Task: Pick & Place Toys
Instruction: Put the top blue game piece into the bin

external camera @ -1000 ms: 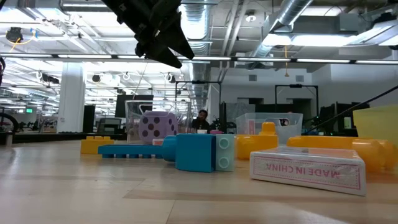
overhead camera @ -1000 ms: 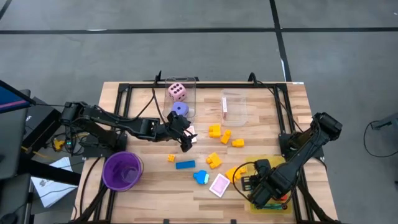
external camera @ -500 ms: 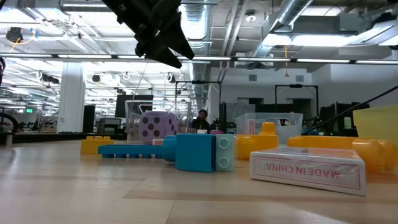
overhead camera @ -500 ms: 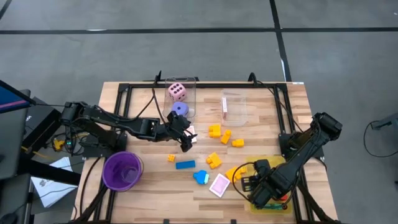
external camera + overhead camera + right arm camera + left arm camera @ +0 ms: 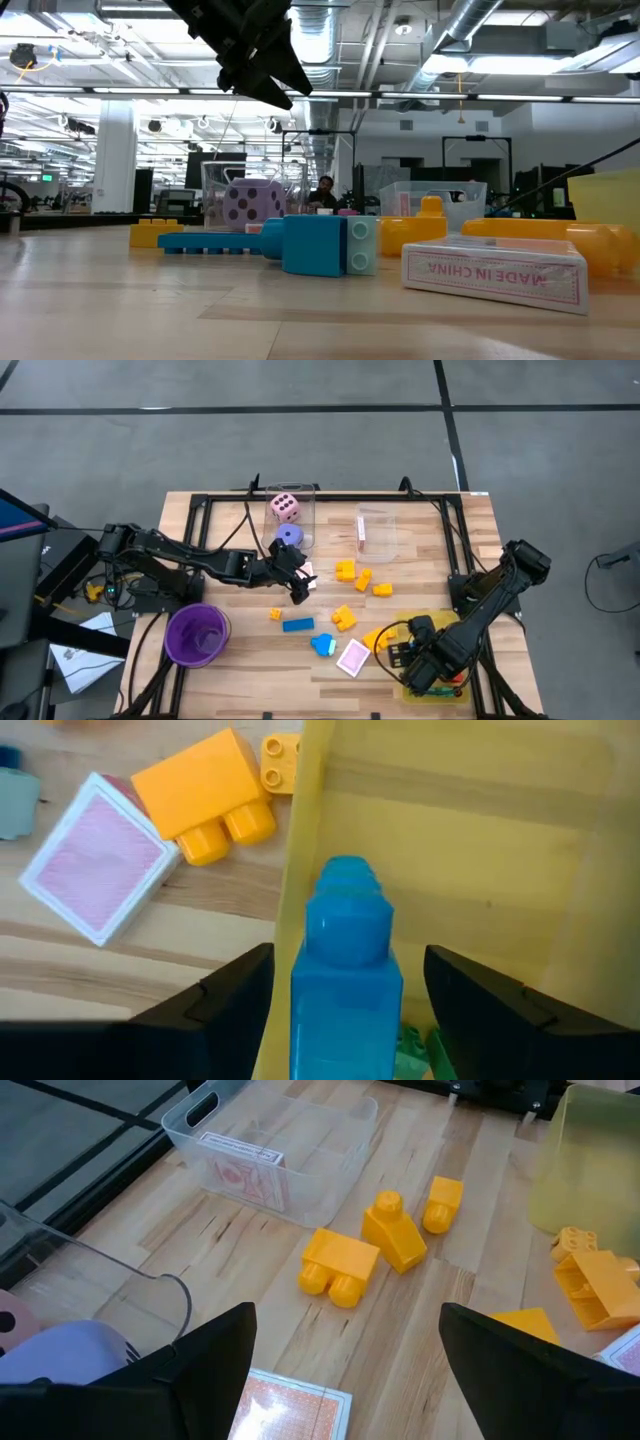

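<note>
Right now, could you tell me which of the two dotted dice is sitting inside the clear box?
The pink die sits inside the clear box at the table's far edge; the purple die lies inside it too, just in front of the pink one.

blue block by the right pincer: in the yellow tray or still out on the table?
In. The right wrist view shows the blue block over the yellow tray floor, inside its rim, between the right pincer fingers; whether they grip it, cannot tell.

The left arm reaches in from the table's left edge, its left gripper [image 5: 298, 592] hanging above the middle with its 2 fingers [image 5: 210, 1365] spread apart, while the right arm folds back along the right side, its right gripper [image 5: 420, 678] low, fingers [image 5: 235, 995] parted.
</note>
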Motion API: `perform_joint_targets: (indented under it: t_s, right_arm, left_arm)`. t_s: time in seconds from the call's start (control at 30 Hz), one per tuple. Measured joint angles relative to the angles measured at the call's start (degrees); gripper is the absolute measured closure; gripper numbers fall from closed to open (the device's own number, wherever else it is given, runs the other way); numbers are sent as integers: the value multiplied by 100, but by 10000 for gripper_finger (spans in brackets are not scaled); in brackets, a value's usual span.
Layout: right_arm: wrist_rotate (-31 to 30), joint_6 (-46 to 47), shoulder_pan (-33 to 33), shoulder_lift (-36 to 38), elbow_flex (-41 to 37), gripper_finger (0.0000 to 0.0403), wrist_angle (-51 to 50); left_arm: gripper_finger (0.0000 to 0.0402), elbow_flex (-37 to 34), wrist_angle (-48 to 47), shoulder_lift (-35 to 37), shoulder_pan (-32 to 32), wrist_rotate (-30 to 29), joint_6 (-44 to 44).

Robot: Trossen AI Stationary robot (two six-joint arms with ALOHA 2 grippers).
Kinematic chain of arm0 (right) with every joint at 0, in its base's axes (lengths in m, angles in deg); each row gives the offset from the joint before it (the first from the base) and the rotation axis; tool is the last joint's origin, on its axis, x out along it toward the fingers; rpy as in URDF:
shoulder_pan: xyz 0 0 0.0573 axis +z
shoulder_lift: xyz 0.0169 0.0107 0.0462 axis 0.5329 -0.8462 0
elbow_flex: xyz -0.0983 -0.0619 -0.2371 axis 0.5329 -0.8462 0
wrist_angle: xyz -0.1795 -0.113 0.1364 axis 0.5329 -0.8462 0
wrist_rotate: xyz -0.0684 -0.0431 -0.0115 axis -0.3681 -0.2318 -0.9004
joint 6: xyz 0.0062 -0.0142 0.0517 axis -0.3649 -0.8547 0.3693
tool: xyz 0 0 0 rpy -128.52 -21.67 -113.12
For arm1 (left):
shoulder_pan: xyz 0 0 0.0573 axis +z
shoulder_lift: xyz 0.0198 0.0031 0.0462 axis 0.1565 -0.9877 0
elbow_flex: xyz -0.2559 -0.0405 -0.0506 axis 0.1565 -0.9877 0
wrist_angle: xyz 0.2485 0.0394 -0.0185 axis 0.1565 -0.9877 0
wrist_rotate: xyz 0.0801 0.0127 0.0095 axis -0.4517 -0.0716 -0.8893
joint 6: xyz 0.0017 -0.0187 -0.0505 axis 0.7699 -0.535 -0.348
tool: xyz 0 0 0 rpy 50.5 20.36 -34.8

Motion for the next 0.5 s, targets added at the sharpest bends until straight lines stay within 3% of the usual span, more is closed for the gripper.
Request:
perform_joint_targets:
  t_s: [0.3, 0.5]
  right_arm:
    - [-560, -16, -43, 605, 0, 153, -643]
    - [-1542, -142, -104, 1193, 2, 152, -981]
  left_arm:
    - [92, 0, 2, 0, 2, -1, 0]
    - [92, 0, 3, 0, 2, 0, 0]
